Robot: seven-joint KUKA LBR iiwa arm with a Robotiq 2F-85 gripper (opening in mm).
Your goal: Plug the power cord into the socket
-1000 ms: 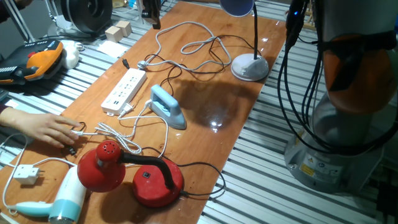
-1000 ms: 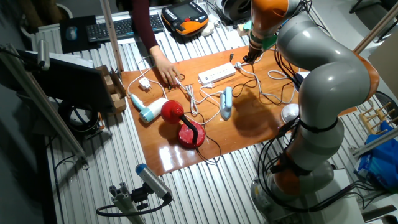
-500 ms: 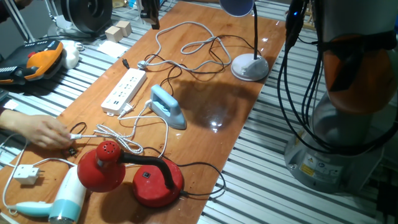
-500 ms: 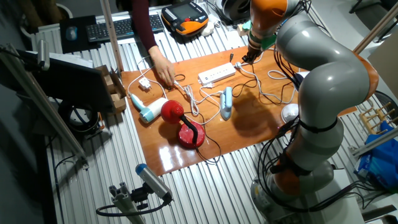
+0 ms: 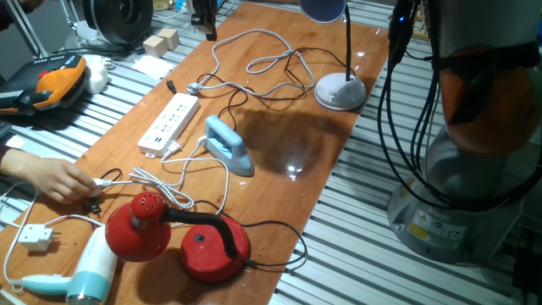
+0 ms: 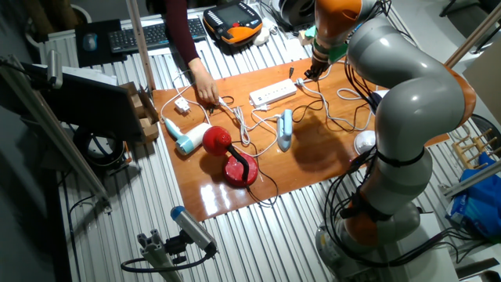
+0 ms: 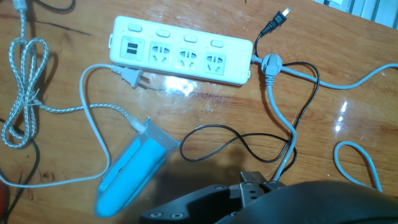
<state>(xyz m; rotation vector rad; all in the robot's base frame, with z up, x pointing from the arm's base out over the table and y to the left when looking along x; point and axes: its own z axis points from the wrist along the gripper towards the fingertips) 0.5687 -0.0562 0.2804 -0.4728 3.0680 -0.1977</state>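
Observation:
The light-blue iron (image 5: 229, 146) lies on the wooden table just right of the long white power strip (image 5: 169, 123). Both show in the hand view, iron (image 7: 134, 167) below the strip (image 7: 180, 51). The iron's braided power cord (image 7: 25, 93) runs left in a loose coil (image 5: 152, 182). A person's hand (image 5: 47, 178) holds a small white plug (image 5: 102, 182) at the coil's left end. My gripper (image 5: 206, 27) hangs above the table's far end, beyond the strip, and holds nothing that I can see. Its jaws are shut. It also appears in the other fixed view (image 6: 311, 74).
A smooth grey cord's white plug (image 7: 129, 76) lies against the strip. A thin black cord (image 7: 249, 143) loops by the iron. A red lamp (image 5: 182, 233), a hair dryer (image 5: 85, 271) and a boxy white plug (image 5: 35, 235) sit at the near end. A white lamp base (image 5: 340, 91) stands at the right edge.
The person's hand has drawn back a little to the left with the small white plug. My arm has not moved.

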